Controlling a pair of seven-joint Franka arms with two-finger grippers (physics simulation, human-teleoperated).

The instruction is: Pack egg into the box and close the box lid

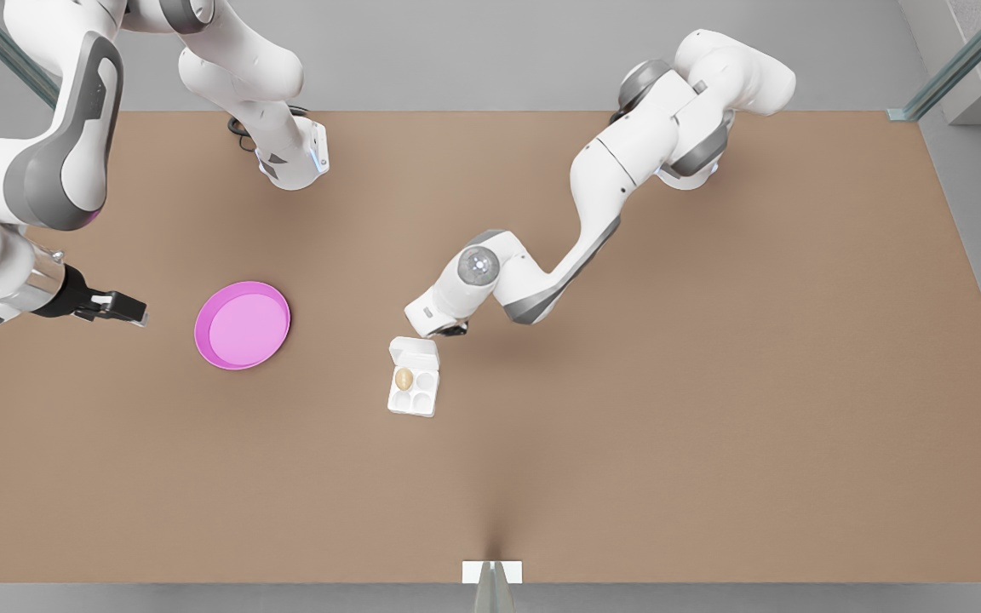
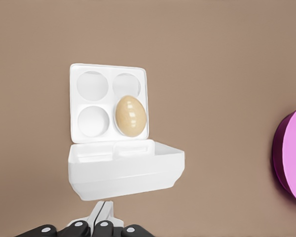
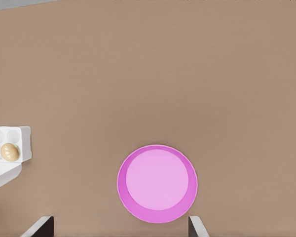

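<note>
Hovering left gripper [image 1: 450, 329] behind box lid [image 1: 413, 352]

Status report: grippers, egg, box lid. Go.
Left gripper behind the raised box lid. Right gripper open, waiting beside the pink plate. Egg in a box cup. Nothing in the way.

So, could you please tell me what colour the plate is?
The plate is pink with a darker magenta rim, best seen in the right wrist view.
</note>
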